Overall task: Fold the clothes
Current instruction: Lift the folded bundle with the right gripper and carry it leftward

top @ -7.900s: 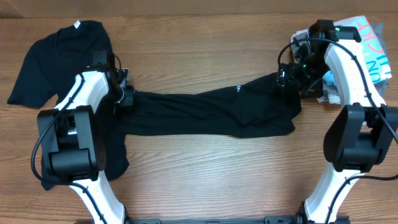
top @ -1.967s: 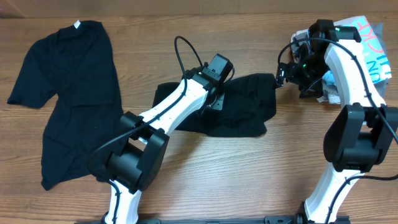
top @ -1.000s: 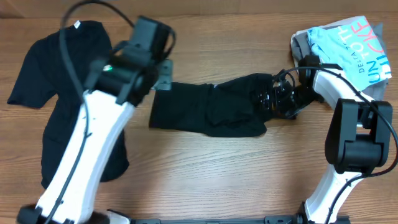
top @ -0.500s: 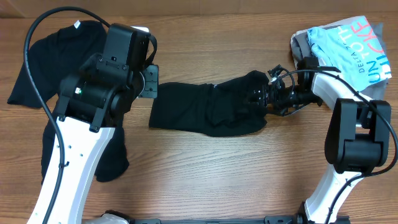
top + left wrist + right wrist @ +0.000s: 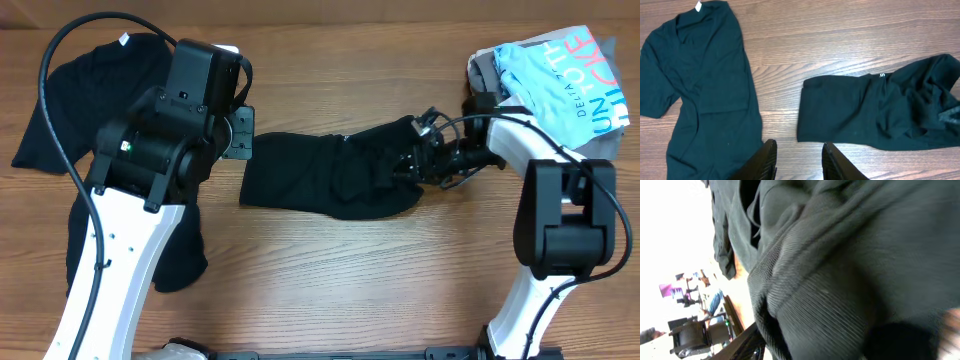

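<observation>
Where overhead shows R fingers [image 5: 418,165] at folded shirt [image 5: 320,180], wrist: fabric only.

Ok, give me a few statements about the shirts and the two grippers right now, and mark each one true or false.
1. The left gripper is open and holds nothing. True.
2. The light-blue tee lies in the middle of the table. False: it lies at the far right edge, against a grey garment.
3. The black shirt with the white neck label lies spread out on the left. True.
4. The middle black shirt is spread flat with both sleeves out. False: it is folded into a band, bunched at its right end.
5. The right gripper is at that shirt's right end. True.
</observation>
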`<state>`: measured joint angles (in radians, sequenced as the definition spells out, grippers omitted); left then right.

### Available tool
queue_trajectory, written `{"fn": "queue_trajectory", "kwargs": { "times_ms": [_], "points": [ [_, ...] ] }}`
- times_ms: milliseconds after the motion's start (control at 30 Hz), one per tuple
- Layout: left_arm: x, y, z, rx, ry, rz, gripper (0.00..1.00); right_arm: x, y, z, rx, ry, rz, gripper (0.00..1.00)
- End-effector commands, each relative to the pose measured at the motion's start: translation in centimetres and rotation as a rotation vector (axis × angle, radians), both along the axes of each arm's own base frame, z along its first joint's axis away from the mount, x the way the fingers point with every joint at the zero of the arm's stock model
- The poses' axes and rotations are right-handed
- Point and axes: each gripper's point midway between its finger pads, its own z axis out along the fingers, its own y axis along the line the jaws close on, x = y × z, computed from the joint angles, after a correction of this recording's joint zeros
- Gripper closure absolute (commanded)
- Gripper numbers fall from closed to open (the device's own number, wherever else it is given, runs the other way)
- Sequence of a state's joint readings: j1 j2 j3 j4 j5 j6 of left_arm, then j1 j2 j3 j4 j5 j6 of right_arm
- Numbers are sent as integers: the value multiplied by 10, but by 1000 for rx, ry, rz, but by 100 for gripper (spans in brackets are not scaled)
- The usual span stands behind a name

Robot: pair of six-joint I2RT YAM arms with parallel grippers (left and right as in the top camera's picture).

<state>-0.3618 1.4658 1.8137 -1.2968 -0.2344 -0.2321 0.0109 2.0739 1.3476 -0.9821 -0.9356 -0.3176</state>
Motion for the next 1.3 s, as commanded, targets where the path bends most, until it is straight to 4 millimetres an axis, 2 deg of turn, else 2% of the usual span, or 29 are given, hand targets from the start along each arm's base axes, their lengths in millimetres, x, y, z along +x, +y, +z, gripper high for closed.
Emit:
{"fn": "queue_trajectory", "kwargs": {
  "times_ms": [0,33,67,100,133,167,300,367,467,533,633,733,800,833,900,1000,1067,1167,1267],
  "points": [
    [3,5,-4,35,15,7,67,-6,18,-2,0,-2,45,52],
    [4,5,-6,39,22,7,67,-6,21,-2,-1,-4,52,55],
    [4,5,-8,42,27,7,67,-7,21,-3,-8,3,49,62],
    [5,6,-11,52,39,10,68,-5,15,-10,-67,42,11,81],
    [5,6,-13,57,46,12,67,-2,9,-16,-110,62,-17,91],
    [6,6,-15,62,52,13,68,1,-1,-22,-168,82,-54,96],
    [7,7,-16,67,53,16,69,17,-40,-13,-214,111,-157,96],
    [8,10,-15,82,46,27,68,27,-73,-1,-244,114,-233,96],
    [8,12,-15,84,47,35,68,31,-111,19,-267,127,-320,96],
    [9,15,-15,83,46,44,68,30,-123,28,-265,130,-352,96],
    [11,23,-15,82,47,66,68,29,-126,41,-266,109,-359,96],
    [12,33,-15,81,48,96,68,27,-110,51,-269,77,-321,96],
    [13,41,-15,78,50,116,68,24,-88,57,-270,55,-267,96],
    [14,45,-15,78,50,127,67,21,-71,59,-273,44,-223,96],
    [14,49,-15,77,51,140,67,14,-42,55,-308,39,-147,96],
    [15,52,-15,77,50,150,67,4,-11,46,-396,40,-84,96],
    [16,52,-15,76,46,151,67,-10,26,41,-455,26,-13,96],
    [17,54,-13,73,39,156,66,-22,65,36,-516,-7,27,96],
    [18,54,-13,73,37,156,66,-28,87,32,-564,-47,40,96]
  ]
}}
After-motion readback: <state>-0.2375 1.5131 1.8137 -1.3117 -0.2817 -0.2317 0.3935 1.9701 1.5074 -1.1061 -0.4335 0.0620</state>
